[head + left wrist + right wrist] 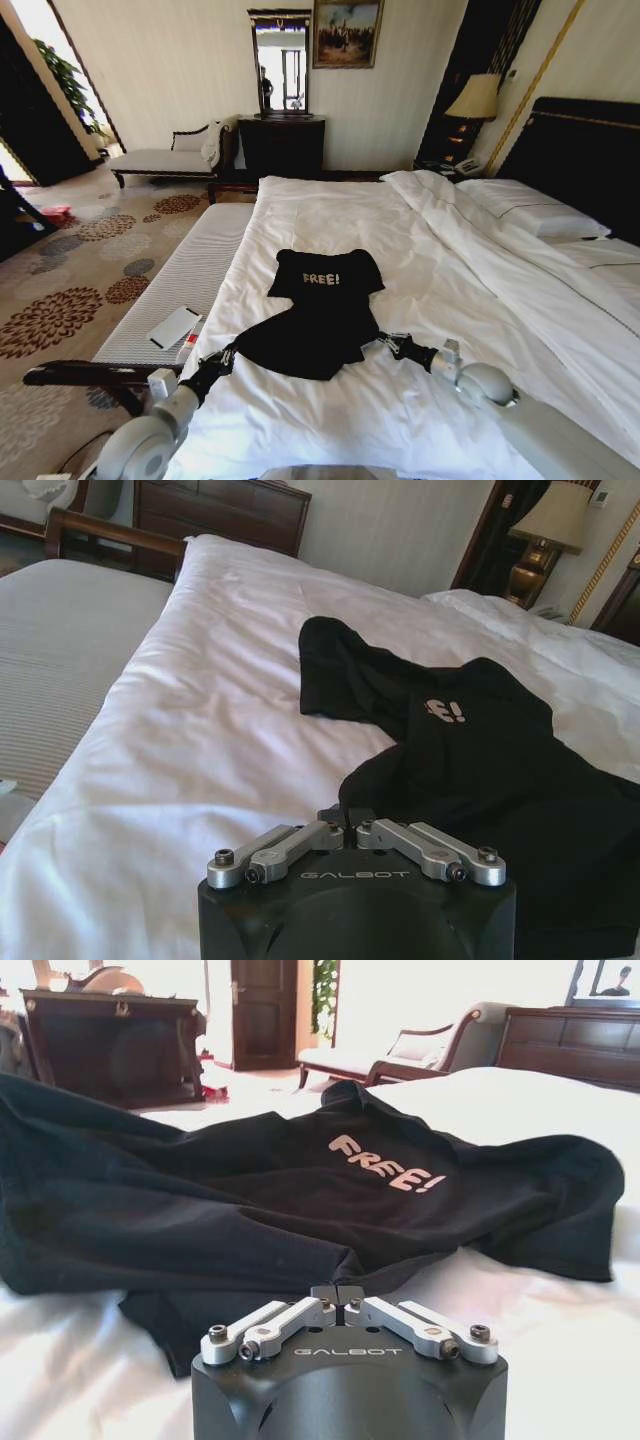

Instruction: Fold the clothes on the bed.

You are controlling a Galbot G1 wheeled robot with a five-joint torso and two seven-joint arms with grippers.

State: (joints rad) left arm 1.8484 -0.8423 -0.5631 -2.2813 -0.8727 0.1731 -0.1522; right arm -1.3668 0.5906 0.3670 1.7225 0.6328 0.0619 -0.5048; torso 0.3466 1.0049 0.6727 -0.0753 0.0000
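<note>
Clothes [322, 318] are sitting mid-bed, near the foot end of the white duvet on the bed [330, 215], with the "FREE!" chest print facing up. Both grippers are pinched closed on the near hem: left gripper [228, 355] has one bottom corner, right gripper [388, 345] has the other. In each wrist view the jaws are clamped together with black cloth bunching right at the tips. My guess is that holding both corners is how the hem gets pulled out straight before the first fold, since the hem is already lifted and rumpled.

Around it: a padded bench [190, 280] runs along the bed's left side with a white card [173, 327] on it, and pillows [535, 208] sit well off to the right. Nothing lies on the duvet between the top and the far edge, so nothing's blocking the fold.
</note>
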